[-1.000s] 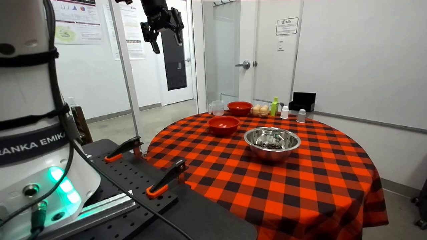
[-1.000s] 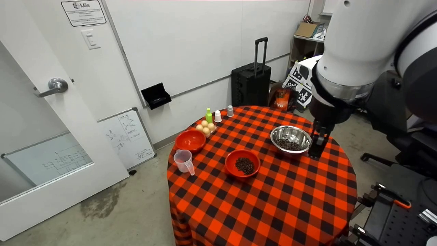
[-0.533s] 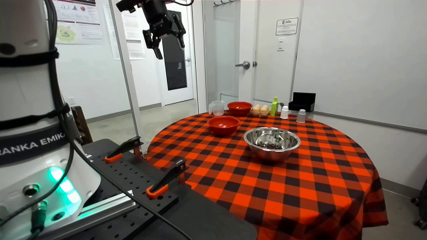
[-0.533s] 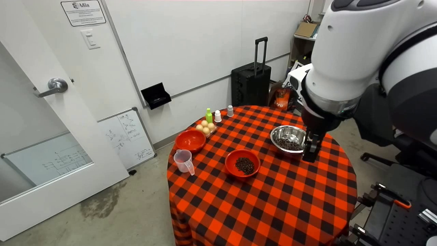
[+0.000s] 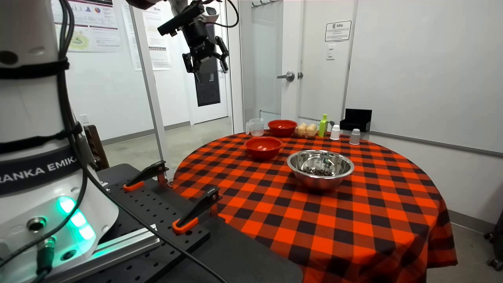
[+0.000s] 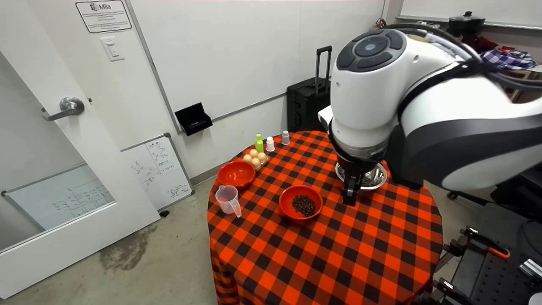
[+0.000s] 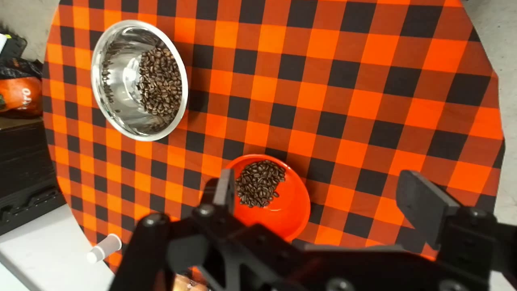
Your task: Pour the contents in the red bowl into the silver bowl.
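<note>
1. The red bowl (image 5: 263,151) stands upright on the checked tablecloth (image 6: 330,262), with a heap of dark coffee beans (image 7: 258,184) lying to one side of its inside.
2. The silver bowl (image 5: 320,182) stands upright near the red bowl but apart from it, cloth showing between the two. It holds more beans (image 7: 161,83), gathered to one side in the wrist view.
3. The gripper (image 5: 212,76) hangs in the air, well above the level of the red bowl, its fingers (image 7: 422,204) spread wide. In the wrist view most of the red bowl shows between them; one finger and the gripper's linkage hide the rest.
4. In an exterior view the arm (image 6: 368,101) and gripper cover part of the silver bowl, while the red bowl lies in plain sight.
5. A second red bowl (image 6: 236,174) stands near the red bowl, between it and the edge of the tablecloth. A clear measuring cup (image 6: 228,199) is near the red bowl too, just beside the second one; whether those two touch, I cannot tell.
6. Farther from the red bowl, along that edge, come eggs (image 6: 255,162), a green bottle (image 6: 259,145), a small white container (image 6: 270,144) and a small grey container (image 6: 286,138), in that order.
</note>
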You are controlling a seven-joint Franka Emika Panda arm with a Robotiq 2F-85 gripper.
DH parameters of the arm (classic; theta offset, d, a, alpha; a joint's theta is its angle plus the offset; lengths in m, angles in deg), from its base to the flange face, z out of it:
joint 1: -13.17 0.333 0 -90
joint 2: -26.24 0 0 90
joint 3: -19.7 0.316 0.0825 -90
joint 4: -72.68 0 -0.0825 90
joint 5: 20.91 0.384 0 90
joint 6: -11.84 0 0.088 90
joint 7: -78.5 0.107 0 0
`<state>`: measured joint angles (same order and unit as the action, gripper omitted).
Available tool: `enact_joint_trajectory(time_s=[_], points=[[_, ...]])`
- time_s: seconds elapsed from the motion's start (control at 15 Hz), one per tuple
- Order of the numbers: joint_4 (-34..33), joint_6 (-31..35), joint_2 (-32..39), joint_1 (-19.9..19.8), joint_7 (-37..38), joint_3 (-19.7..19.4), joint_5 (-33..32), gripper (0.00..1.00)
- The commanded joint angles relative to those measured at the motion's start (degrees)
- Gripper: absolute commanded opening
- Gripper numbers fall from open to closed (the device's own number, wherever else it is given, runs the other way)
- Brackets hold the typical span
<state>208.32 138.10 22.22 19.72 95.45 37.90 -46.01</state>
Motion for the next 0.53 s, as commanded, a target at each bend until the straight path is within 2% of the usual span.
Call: enact_joint_trajectory(time_s=[0.0,0.47], points=[[-8.8,-0.6,10.5,1.4,0.4,-2.9,-1.1,1.0],[-23.4,-0.4,26.7,5.3,-0.9,-8.2,-0.3,1.0]])
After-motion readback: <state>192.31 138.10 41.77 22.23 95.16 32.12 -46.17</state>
